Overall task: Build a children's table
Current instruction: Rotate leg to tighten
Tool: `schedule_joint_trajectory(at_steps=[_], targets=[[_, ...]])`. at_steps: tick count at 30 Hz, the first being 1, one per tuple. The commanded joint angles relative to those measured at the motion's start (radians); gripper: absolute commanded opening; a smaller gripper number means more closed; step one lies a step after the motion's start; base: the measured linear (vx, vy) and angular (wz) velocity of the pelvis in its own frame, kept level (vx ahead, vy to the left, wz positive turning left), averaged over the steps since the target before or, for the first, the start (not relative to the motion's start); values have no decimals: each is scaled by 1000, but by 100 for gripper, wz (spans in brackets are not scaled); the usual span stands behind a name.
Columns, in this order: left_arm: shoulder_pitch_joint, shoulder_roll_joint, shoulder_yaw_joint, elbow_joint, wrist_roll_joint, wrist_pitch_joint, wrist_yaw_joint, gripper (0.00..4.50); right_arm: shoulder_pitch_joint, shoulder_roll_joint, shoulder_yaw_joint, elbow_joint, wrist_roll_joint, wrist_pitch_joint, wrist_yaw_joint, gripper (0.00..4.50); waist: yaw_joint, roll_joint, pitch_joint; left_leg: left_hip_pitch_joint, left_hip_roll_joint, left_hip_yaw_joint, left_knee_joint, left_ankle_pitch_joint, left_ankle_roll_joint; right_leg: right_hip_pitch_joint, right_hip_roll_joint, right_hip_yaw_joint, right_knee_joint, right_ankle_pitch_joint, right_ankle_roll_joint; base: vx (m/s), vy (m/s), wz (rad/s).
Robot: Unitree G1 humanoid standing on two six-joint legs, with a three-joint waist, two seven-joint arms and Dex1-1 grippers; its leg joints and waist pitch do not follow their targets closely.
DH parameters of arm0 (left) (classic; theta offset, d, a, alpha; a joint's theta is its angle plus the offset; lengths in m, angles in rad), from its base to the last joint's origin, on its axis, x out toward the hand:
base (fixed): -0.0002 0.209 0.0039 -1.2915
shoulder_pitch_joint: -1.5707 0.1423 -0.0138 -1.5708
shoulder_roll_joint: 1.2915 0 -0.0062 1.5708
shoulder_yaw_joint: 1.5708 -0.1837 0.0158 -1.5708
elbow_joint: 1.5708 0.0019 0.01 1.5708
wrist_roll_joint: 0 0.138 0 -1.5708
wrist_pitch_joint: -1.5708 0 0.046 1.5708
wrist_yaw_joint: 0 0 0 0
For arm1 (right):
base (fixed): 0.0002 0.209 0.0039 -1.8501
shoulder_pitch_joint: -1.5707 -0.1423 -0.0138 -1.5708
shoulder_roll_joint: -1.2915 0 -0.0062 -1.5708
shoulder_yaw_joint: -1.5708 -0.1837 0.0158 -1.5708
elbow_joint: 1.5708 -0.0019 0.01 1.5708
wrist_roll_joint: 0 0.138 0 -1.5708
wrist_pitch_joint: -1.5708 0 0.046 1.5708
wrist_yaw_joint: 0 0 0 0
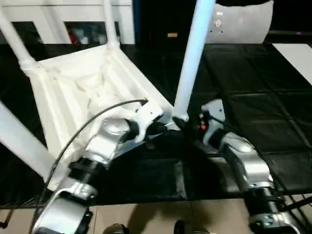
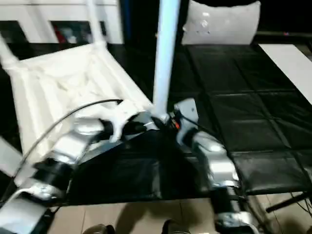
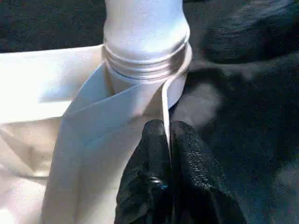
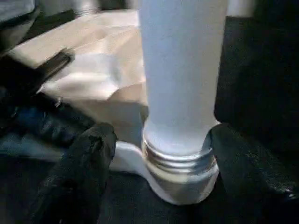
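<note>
The children's table lies upside down on the black mat, its ribbed white top point(image 1: 83, 92) facing up. A white leg point(image 1: 192, 58) stands upright in the near corner socket point(image 4: 182, 182), with threads showing at its base. My left gripper point(image 3: 167, 128) is shut on the thin rim of the top right beside that socket. My right gripper point(image 4: 163, 133) is open, one black finger point(image 4: 88, 154) on each side of the leg's base and apart from it. Other legs rise at the far left corner point(image 1: 17, 41), the far corner point(image 1: 109, 22) and the near left point(image 1: 24, 141).
A white cabinet with shelves point(image 1: 63, 19) stands behind the table top. A pale plastic sheet point(image 1: 241, 22) lies at the back right and a white panel point(image 1: 297, 53) at the right edge. Black mat point(image 1: 253, 87) stretches to the right; bare floor runs along the near edge.
</note>
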Motion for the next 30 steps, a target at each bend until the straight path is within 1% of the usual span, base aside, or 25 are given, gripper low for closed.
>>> schedule_joint_trajectory(at_steps=[1, 2, 3, 4, 5, 6, 7, 8, 9, 10, 11, 12, 13, 14, 15, 16, 17, 20, 22, 24, 27, 28, 30], targets=[[27, 44, -48, -22, -22, -92, -147, 0, -22, -40, 16, 10, 29, -13, 119, 363, 7, -12, -70, 0, 26, 2, -50, -102, 130, 69, -56, 42, -52, -143, -250, 0, 0, 0], [31, 64, -56, -20, -29, -120, -189, 0, -27, -62, 22, 10, 41, -15, 168, 363, 9, -8, -68, 2, 28, 1, -52, -116, 124, 67, -56, 42, -53, -173, -249, 0, 0, 0], [32, 69, -56, -19, -33, -123, -200, 0, -28, -69, 26, 11, 44, -18, 184, 363, 10, -7, -67, 3, 29, 1, -53, -125, 121, 66, -56, 42, -54, -186, -248, 0, 0, 0], [33, 83, -58, -16, -45, -133, -232, 0, -32, -89, 36, 12, 52, -25, 233, 363, 13, -5, -67, 10, 32, 3, -53, -139, 110, 62, -54, 43, -55, -196, -251, 0, 0, 0], [33, 102, -61, -12, -60, -150, -277, 0, -34, -114, 52, 10, 66, -28, 303, 363, 15, -3, -66, 13, 34, 3, -54, -145, 103, 60, -52, 44, -51, -182, -260, 0, 0, 0], [34, 114, -65, -14, -69, -155, -311, 0, -35, -128, 62, 6, 75, -23, 347, 363, 22, -1, -66, 14, 36, 3, -55, -151, 100, 61, -52, 42, -49, -175, -264, 0, 0, 0], [34, 114, -65, -14, -69, -155, -311, 0, -35, -128, 62, 6, 75, -23, 347, 363, 25, 0, -65, 14, 38, 4, -56, -154, 97, 60, -50, 42, -47, -172, -266, 0, 0, 0], [31, 138, -76, -12, -81, -174, -374, 0, -41, -154, 86, 4, 95, -10, 437, 363, 28, -6, -66, 14, 39, 5, -56, -161, 92, 61, -51, 42, -46, -171, -268, 0, 0, 0], [31, 138, -76, -12, -81, -174, -374, 0, -41, -154, 86, 4, 95, -10, 437, 363, 31, -4, -69, 15, 39, 4, -55, -159, 91, 63, -52, 41, -43, -165, -271, 0, 0, 0], [29, 150, -83, -11, -86, -180, -408, 0, -49, -163, 98, 9, 102, -6, 477, 363, 34, -4, -69, 14, 40, 5, -54, -150, 93, 61, -53, 42, -40, -146, -276, 0, 0, 0], [26, 161, -91, -10, -92, -189, -440, 0, -59, -170, 109, 17, 109, 1, 513, 363, 35, -9, -71, 13, 38, 4, -53, -146, 98, 65, -54, 40, -37, -144, -281, 0, 0, 0], [26, 161, -91, -10, -92, -189, -440, 0, -59, -170, 109, 17, 109, 1, 513, 363, 36, -7, -70, 11, 38, 4, -54, -143, 98, 65, -56, 41, -37, -146, -279, 0, 0, 0], [21, 174, -102, -7, -97, -202, -484, 0, -77, -175, 122, 33, 116, 8, 556, 338, 37, -7, -70, 12, 39, 5, -53, -143, 99, 63, -57, 41, -38, -150, -278, 0, 0, 0], [20, 176, -105, -6, -98, -205, -493, 0, -81, -176, 125, 38, 117, 9, 564, 329, 38, -7, -70, 12, 37, 5, -53, -146, 99, 63, -57, 41, -39, -161, -279, 0, 0, 0], [18, 181, -110, -6, -103, -209, -517, 0, -93, -178, 134, 51, 119, 13, 587, 329, 41, -10, -70, 13, 38, 6, -53, -144, 98, 63, -58, 42, -40, -164, -277, 0, 0, 0], [15, 185, -115, -5, -107, -212, -533, 0, -103, -180, 141, 62, 118, 11, 604, 325, 44, -8, -70, 13, 39, 5, -53, -144, 94, 62, -60, 42, -39, -176, -276, 0, 0, 0], [12, 189, -121, -4, -107, -220, -549, 0, -114, -180, 151, 73, 117, 10, 623, 299, 51, -9, -72, 15, 39, 7, -51, -139, 91, 60, -60, 43, -38, -170, -279, 0, 0, 0], [10, 191, -124, -2, -108, -227, -567, 0, -128, -181, 168, 88, 113, 7, 651, 280, 55, -11, -72, 13, 39, 6, -51, -134, 88, 61, -60, 42, -35, -165, -277, 0, 0, 0], [10, 191, -125, -3, -109, -227, -569, 0, -131, -183, 173, 90, 112, 9, 660, 255, 55, -11, -71, 12, 39, 4, -52, -141, 80, 62, -61, 42, -36, -179, -273, 0, 0, 0], [8, 193, -128, 0, -108, -231, -574, 0, -138, -183, 180, 98, 108, 8, 673, 244, 55, -11, -71, 11, 38, 4, -52, -152, 75, 62, -61, 42, -38, -195, -270, 0, 0, 0], [8, 194, -130, 4, -105, -235, -581, 0, -147, -181, 188, 109, 106, 11, 689, 212, 56, -13, -70, 11, 38, 3, -51, -163, 65, 61, -63, 44, -40, -228, -258, 0, 0, 0], [9, 195, -130, 4, -106, -236, -583, 0, -150, -179, 190, 112, 107, 11, 692, 208, 56, -10, -69, 10, 38, 3, -51, -164, 65, 60, -63, 44, -41, -234, -254, 0, 0, 0], [10, 195, -132, 3, -107, -234, -586, 0, -154, -177, 195, 118, 110, 14, 702, 205, 55, -13, -68, 10, 38, 3, -52, -173, 59, 60, -63, 44, -43, -257, -249, 0, 0, 0]])
